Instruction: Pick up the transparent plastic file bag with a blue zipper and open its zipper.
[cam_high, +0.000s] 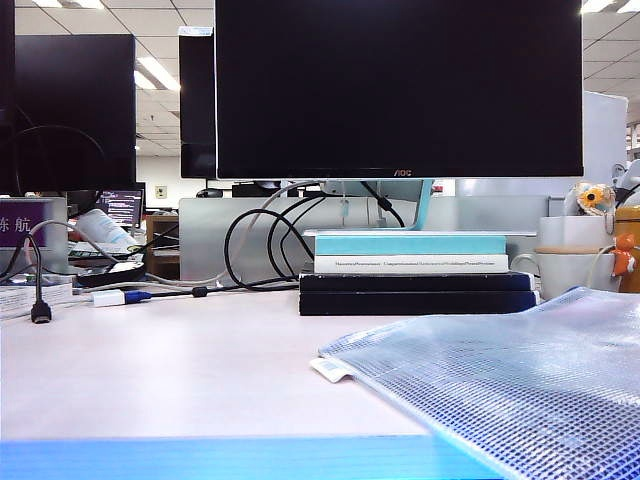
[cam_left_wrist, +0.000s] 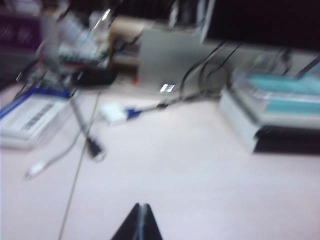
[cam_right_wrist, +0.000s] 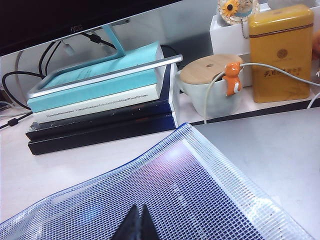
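The file bag (cam_high: 500, 390) lies flat on the table at the near right, a translucent bluish pouch with white grid mesh. In the right wrist view the file bag (cam_right_wrist: 200, 185) fills the foreground, and a thin blue strip, the zipper (cam_right_wrist: 85, 184), runs along its edge facing the books. A small white tab, probably the zipper pull, is discernible at the bag's left corner in the exterior view. My right gripper (cam_right_wrist: 139, 207) is shut, its tips over the bag's mesh with nothing between them. My left gripper (cam_left_wrist: 142, 205) is shut over bare table, away from the bag. Neither gripper shows in the exterior view.
A stack of books (cam_high: 415, 270) sits behind the bag under a monitor (cam_high: 400, 90). A lidded mug (cam_right_wrist: 210, 90) and a yellow tin (cam_right_wrist: 280, 55) stand at the back right. Cables and a connector (cam_left_wrist: 92, 147) lie at the left. A blue band (cam_high: 200, 460) crosses the near edge.
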